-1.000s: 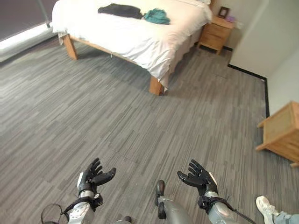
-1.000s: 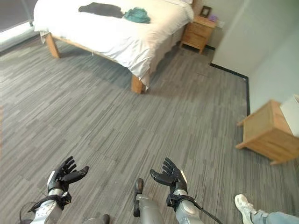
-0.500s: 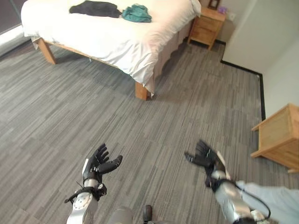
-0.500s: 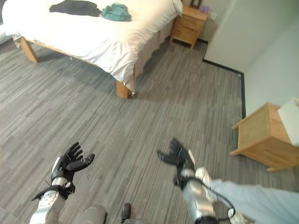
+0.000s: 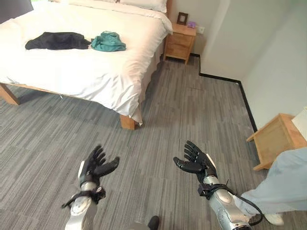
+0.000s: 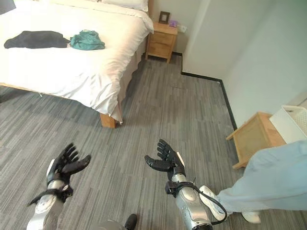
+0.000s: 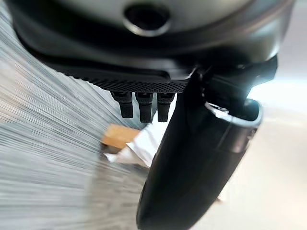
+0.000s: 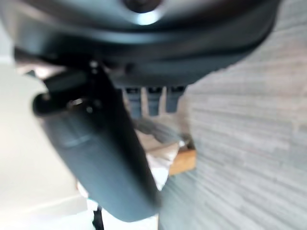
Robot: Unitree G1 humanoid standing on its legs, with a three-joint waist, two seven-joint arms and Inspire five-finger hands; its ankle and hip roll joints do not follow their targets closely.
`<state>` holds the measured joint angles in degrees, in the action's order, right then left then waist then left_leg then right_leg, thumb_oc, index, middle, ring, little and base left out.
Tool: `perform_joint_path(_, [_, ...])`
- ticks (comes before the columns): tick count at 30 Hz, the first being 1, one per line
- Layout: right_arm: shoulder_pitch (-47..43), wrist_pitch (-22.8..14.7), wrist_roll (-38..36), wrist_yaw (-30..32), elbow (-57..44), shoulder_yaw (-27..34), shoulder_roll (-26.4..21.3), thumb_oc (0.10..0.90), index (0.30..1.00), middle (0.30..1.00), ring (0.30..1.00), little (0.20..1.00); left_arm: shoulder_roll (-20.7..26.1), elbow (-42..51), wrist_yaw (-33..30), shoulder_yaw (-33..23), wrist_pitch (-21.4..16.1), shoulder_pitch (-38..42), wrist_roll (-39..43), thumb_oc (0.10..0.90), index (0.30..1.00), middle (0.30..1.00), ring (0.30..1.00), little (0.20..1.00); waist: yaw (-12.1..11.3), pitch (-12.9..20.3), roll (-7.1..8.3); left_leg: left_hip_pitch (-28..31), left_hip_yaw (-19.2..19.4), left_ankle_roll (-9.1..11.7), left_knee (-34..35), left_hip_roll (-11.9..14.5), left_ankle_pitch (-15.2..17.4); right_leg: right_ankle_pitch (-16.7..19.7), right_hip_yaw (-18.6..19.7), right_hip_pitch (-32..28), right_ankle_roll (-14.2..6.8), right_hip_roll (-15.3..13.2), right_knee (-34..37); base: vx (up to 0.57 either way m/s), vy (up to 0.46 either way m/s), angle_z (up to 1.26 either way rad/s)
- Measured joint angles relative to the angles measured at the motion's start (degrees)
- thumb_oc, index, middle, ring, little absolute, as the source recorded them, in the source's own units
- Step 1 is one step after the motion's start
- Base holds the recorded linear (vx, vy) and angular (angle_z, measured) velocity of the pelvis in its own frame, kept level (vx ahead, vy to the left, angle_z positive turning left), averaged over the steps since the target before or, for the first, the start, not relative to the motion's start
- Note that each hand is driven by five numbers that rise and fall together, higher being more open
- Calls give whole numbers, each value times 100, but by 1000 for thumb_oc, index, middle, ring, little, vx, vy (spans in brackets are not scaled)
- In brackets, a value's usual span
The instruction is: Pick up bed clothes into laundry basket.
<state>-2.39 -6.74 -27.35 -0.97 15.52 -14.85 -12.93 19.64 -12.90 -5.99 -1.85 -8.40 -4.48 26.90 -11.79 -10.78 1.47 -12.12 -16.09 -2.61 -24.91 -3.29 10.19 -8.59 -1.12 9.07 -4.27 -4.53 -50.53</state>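
The robot was at the approach step. The left hand (image 5: pixel 95 166) and right hand (image 5: pixel 195 163) were open wide and empty above the floor. The black garment (image 5: pixel 56 40) and teal garment (image 5: pixel 108 41) lay on the bed (image 5: pixel 91 72), well apart from both hands. Next, I think, it must walk closer before reaching.

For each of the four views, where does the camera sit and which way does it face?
Left eye view: on the head, looking down over the floor to the bed; left hand and right hand open.
Right eye view: beside it, same scene; black garment and teal garment on the bed.
Left wrist view: along the left hand toward the bed's corner.
Right wrist view: along the right hand toward that corner.
Shared: the bed.
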Motion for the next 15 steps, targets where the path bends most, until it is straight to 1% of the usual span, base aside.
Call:
perform_joint_path(1, [-15, 51, 7, -50, 43, -63, 185, 800, 900, 900, 900, 900, 136, -99, -21, -138, 41, 100, 3, 800, 900, 900, 900, 900, 20, -100, 210, 148, -135, -47, -112, -352, -30, -77, 154, 24, -136, -282, 450, 380, -32, -20])
perform_joint_path(2, [-1, 74, 6, -76, 58, -66, 242, 800, 900, 900, 900, 900, 171, -124, -58, -149, 45, 134, 6, 800, 900, 900, 900, 900, 94, -104, 236, 248, -202, -115, 16, -365, -53, -88, 130, -11, -157, -270, 851, 388, -70, 39])
perform_joint_path(3, [18, 80, 7, -119, 53, -54, 241, 800, 900, 900, 900, 900, 221, -108, -47, -174, 47, 175, 3, 800, 900, 900, 900, 900, 225, -128, 219, 428, -405, -141, 326, -369, -134, -86, 19, 72, -163, -161, 1479, 416, -108, 66])
perform_joint_path(4, [43, 90, 5, -138, 59, -11, 200, 800, 900, 900, 900, 900, 215, -84, -23, -177, 42, 181, 5, 800, 900, 900, 900, 900, 285, -144, 200, 702, -607, -102, 722, -387, -258, -69, -23, 220, -197, -45, 2120, 816, -194, 87])
perform_joint_path(5, [95, 94, 0, -139, 97, 68, 116, 800, 900, 900, 900, 900, 168, -109, 8, -167, 43, 177, 6, 800, 900, 900, 900, 900, 383, -152, 173, 1081, -803, -119, 1133, -377, -355, 31, -24, 267, -249, 174, 3019, 807, -174, 87])
perform_joint_path(6, [149, 95, -10, -135, 174, 134, 97, 800, 900, 900, 900, 900, 141, -113, 20, -161, 40, 157, 5, 800, 900, 900, 900, 900, 461, -159, 140, 1308, -917, -186, 1307, -381, -404, 222, 3, 212, -271, 300, 3766, 814, -149, 88])
perform_joint_path(7, [255, 99, -24, -132, 176, 190, 72, 800, 900, 900, 900, 900, 101, -155, 44, -165, -4, 160, 4, 800, 900, 900, 900, 900, 506, -137, 111, 1457, -1043, -184, 1423, -410, -223, 486, 89, 337, -329, 358, 4225, 591, -99, 98])
perform_joint_path(8, [386, 107, -25, -128, 188, 246, 32, 800, 900, 900, 900, 900, 81, -195, 46, -146, -27, 149, 2, 800, 900, 900, 900, 900, 626, -113, 156, 1694, -1169, -315, 1516, -481, -145, 872, 182, 440, -352, 333, 4762, 628, -138, 95])
perform_joint_path(9, [501, 112, -24, -135, 204, 298, 20, 800, 900, 900, 900, 900, 45, -243, 40, -143, -23, 124, 2, 800, 900, 900, 900, 900, 674, -45, 209, 1873, -1281, -419, 1527, -508, -49, 1131, 243, 532, -346, 321, 5122, 611, -161, 93])
perform_joint_path(10, [577, 133, -25, -129, 230, 306, 16, 800, 900, 900, 900, 900, 17, -241, 33, -157, -30, 47, -3, 800, 900, 900, 900, 900, 721, -7, 206, 2048, -1417, -385, 1541, -511, 80, 1306, 203, 565, -259, 322, 5292, 424, -123, 76])
perform_joint_path(11, [656, 135, -25, -131, 240, 314, 3, 800, 900, 900, 900, 900, -16, -256, 29, -152, -28, -16, -4, 800, 900, 900, 900, 900, 812, 33, 200, 2249, -1544, -412, 1544, -480, 126, 1433, 87, 627, -119, 320, 5334, 603, -222, 80])
perform_joint_path(12, [747, 145, -26, -133, 257, 328, 5, 800, 900, 900, 900, 900, -47, -261, 29, -135, -25, -88, -5, 800, 900, 900, 900, 900, 889, 102, 240, 2453, -1609, -321, 1546, -462, 208, 1648, -47, 589, 120, 309, 5400, 611, -223, 80])
perform_joint_path(13, [807, 160, -29, -151, 307, 296, -11, 800, 900, 900, 900, 900, -95, -262, 28, -139, -28, -240, -7, 800, 900, 900, 900, 900, 952, 285, 286, 2655, -1624, -153, 1587, -423, 310, 1771, -122, 625, 275, 309, 5256, 746, -269, 77])
perform_joint_path(14, [916, 164, -72, -148, 362, 307, -39, 800, 900, 900, 900, 900, -189, -282, 28, -109, -18, -412, -8, 800, 900, 900, 900, 900, 978, 537, 280, 2856, -1592, 62, 1580, -352, 441, 2139, -190, 542, 483, 310, 5096, 487, -180, 52])
perform_joint_path(15, [924, 191, -103, -126, 523, 355, -206, 800, 900, 900, 900, 900, -464, -463, 7, -12, 12, -459, 3, 800, 900, 900, 900, 900, 951, 814, -98, 2858, -1524, 227, 1229, -81, 553, 2052, -350, 487, 631, 609, 4846, 266, -121, 43])
